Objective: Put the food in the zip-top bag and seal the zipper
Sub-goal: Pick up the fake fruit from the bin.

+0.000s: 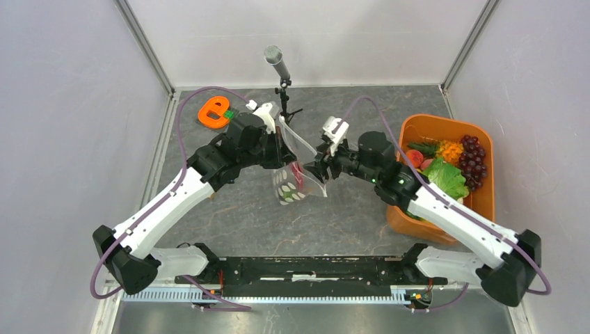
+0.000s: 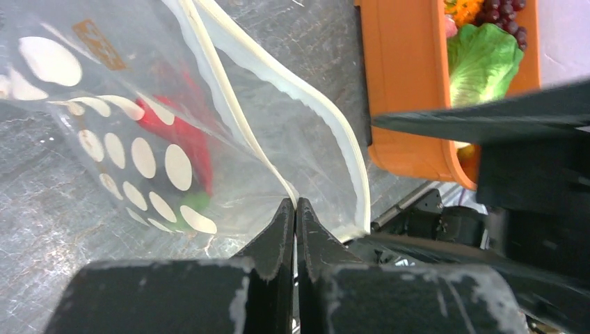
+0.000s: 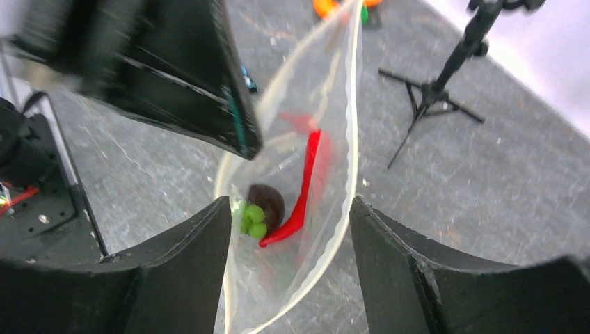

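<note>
Above worktop centre | left tool (image 2: 296, 207) clamped on zipper (image 2: 313, 94), holding zip-top bag (image 2: 139, 153) open | right tool (image 3: 289, 223) apart above bagged food (image 3: 303, 195).

Reaching inward with 2 arms (image 1: 174, 202), elbows bowed outward, wrists angled toward each other and close. Clamping hard with the left gripper (image 2: 296, 207), fingertips (image 2: 281, 226) pressed together with no gap. Hovering with the right gripper (image 3: 289, 209) spread wide, fingers (image 3: 198, 250) well apart.

Grey table (image 1: 348, 223): orange tub (image 1: 445, 119) right, microphone stand (image 1: 283, 94) back centre, orange object (image 1: 212, 111) back left
</note>
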{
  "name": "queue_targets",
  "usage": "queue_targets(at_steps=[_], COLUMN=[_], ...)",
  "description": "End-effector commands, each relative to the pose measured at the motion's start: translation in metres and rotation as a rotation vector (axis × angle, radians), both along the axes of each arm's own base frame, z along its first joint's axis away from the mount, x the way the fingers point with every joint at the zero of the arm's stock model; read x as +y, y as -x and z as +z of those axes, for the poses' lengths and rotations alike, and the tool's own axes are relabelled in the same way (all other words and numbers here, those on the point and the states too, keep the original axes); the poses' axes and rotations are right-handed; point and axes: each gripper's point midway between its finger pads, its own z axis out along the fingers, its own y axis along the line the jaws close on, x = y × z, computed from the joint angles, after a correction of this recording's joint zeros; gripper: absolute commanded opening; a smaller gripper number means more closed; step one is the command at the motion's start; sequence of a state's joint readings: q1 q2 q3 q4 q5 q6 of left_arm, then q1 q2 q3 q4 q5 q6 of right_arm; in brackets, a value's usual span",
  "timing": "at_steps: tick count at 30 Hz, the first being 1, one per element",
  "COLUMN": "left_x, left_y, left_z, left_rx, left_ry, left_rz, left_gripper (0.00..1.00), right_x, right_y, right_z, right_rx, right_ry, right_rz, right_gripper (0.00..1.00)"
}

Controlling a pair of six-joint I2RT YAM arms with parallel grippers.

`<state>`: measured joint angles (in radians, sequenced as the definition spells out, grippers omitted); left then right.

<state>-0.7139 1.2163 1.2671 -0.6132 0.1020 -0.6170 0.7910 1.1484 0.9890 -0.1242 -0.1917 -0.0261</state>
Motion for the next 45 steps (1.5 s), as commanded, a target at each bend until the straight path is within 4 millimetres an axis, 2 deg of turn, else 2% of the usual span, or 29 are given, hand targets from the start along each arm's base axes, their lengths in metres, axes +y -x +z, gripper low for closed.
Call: queue_targets(at_steps=[1,3,4,6,9,11,13,16,19,23,28,33,35,39,41,45], left_x=[0.009,0.016,0.021,0.029,0.019,0.020,0.022,0.006,-0.004,0.000,0.007,0.009,0.009,0.009,0.009,0.010], left_y=[-0.020,-0.031,-0.037,-0.045,-0.037,-0.036,-0.036,-0.029,-0.024,-0.022,-0.018,-0.016,-0.015,-0.015,-0.015,-0.014], left_z=[-0.002,-0.019,-0.028,-0.036,-0.001,0.011,0.002,-0.011,-0.018,-0.014,-0.002,-0.005,-0.007,-0.007,-0.006,-0.004], left_rx=[-0.063,-0.029,-0.012,0.017,-0.098,-0.144,-0.108,-0.037,-0.003,-0.020,-0.058,-0.060,-0.056,-0.062,-0.063,-0.071], left_ry=[0.001,-0.007,-0.012,0.000,0.119,0.148,0.080,0.092,0.143,0.130,0.114,0.094,0.090,0.088,0.088,0.089], left_rz=[0.092,0.126,0.142,0.159,0.100,0.102,0.088,0.004,-0.031,-0.038,-0.036,-0.049,-0.054,-0.055,-0.057,-0.059], left_gripper=[0.02,0.02,0.02,0.02,0.02,0.02,0.02,0.02,0.02,0.02,0.02,0.02,0.02,0.02,0.02,0.02], right_x=[0.001,-0.010,-0.021,-0.057,-0.118,-0.157,-0.192,-0.227,-0.260,-0.282,-0.304,-0.320,-0.326,-0.323,-0.341,-0.353], right_y=[0.016,0.015,0.008,-0.013,-0.033,-0.038,-0.041,-0.053,-0.069,-0.082,-0.081,-0.095,-0.100,-0.110,-0.110,-0.113], right_z=[0.052,0.058,0.057,0.053,0.048,0.044,0.044,0.037,0.012,-0.019,-0.049,-0.085,-0.094,-0.105,-0.112,-0.126], right_rx=[-0.129,-0.150,-0.152,-0.163,-0.177,-0.189,-0.195,-0.146,-0.042,0.058,0.087,0.234,0.273,0.300,0.323,0.331], right_ry=[-0.179,-0.217,-0.231,-0.222,-0.174,-0.117,-0.087,-0.053,-0.004,0.042,0.085,0.136,0.132,0.127,0.153,0.196], right_rz=[0.060,0.005,-0.075,-0.315,-0.651,-0.833,-0.983,-1.091,-1.165,-1.209,-1.289,-1.225,-1.220,-1.187,-1.253,-1.271], right_gripper=[0.68,0.68,0.68,0.68,0.73,0.73,0.74,0.71,0.70,0.73,0.75,0.77,0.76,0.75,0.72,0.71])
